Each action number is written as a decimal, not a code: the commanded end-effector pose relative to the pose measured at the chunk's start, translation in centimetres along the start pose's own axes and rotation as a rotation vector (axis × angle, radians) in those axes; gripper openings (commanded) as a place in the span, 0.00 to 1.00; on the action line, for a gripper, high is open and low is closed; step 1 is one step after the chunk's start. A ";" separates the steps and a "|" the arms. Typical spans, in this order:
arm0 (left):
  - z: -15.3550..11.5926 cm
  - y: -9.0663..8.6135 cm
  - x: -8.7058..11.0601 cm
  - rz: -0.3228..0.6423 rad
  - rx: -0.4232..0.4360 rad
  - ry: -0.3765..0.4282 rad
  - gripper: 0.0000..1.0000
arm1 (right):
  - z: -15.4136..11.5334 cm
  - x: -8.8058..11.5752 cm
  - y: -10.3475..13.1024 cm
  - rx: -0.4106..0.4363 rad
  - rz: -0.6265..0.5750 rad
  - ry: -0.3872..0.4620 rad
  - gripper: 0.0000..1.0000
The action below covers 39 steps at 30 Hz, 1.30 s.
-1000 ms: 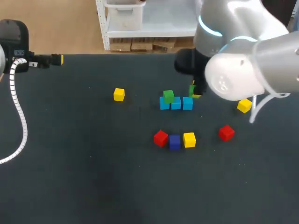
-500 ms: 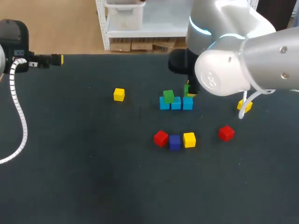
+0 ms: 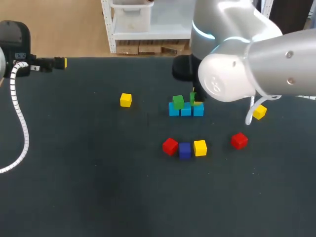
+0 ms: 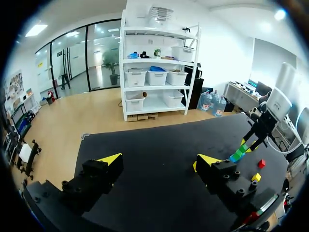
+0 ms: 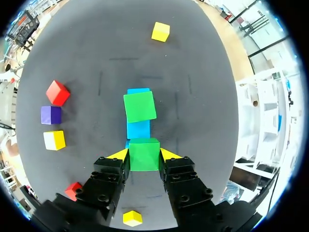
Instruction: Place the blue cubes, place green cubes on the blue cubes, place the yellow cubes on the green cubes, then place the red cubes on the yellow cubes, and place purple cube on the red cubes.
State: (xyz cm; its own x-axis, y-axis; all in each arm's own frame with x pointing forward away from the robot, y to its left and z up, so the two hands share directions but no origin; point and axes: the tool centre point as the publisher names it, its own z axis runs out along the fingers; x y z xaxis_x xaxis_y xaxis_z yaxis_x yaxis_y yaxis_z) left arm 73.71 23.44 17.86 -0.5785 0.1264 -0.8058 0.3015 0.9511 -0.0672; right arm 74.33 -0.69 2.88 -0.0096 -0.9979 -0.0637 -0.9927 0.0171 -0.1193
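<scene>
Right hand [image 5: 144, 155] pinching green cube [image 5: 144, 151], over near end of blue row [image 5: 138, 129]. Second green cube [image 5: 140, 107] sits across far-end and middle blues. Left hand [image 4: 159, 162] spread, high over desk [image 4: 154, 140] edge, well apart from cubes.

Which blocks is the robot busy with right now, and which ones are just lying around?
Busy with:
- blue cubes, three in a row
- stacked green cube, across one end blue cube and the middle one
- held green cube, in the right gripper, over the row

Lying around, for later layers:
- yellow cubes
- red cubes
- purple cube
</scene>
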 end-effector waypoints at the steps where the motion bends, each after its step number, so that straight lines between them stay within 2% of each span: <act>1: 0.0 0.4 0.0 0.002 0.028 -0.001 1.00 | 0.2 -0.1 -0.1 -0.008 -0.003 0.000 0.00; 19: 0.0 0.4 0.0 0.002 0.028 -0.001 1.00 | 1.3 -0.5 0.1 -0.024 -0.012 -0.003 0.00; 22: 0.0 0.4 0.0 0.002 0.028 -0.001 1.00 | 1.3 -0.5 0.1 -0.025 -0.012 0.001 0.15; 23: 0.0 0.4 0.0 0.002 0.028 -0.001 1.00 | 1.3 -0.4 0.1 -0.024 -0.013 0.002 0.15; 28: 0.0 0.4 0.0 0.002 0.028 -0.001 1.00 | 1.3 -0.3 0.1 -0.017 -0.018 0.006 0.00; 39: 0.0 0.4 0.0 0.002 0.028 -0.001 1.00 | 0.7 -0.2 0.1 0.001 -0.022 0.000 0.00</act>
State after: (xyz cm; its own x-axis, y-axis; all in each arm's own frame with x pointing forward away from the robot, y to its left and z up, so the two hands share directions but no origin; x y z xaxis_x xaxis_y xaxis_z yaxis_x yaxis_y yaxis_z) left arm 73.71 23.44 17.86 -0.5785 0.1264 -0.8058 0.3015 0.9511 -0.0672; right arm 74.60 -0.31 2.19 0.0116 -0.9982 -0.0587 -0.9935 -0.0048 -0.1141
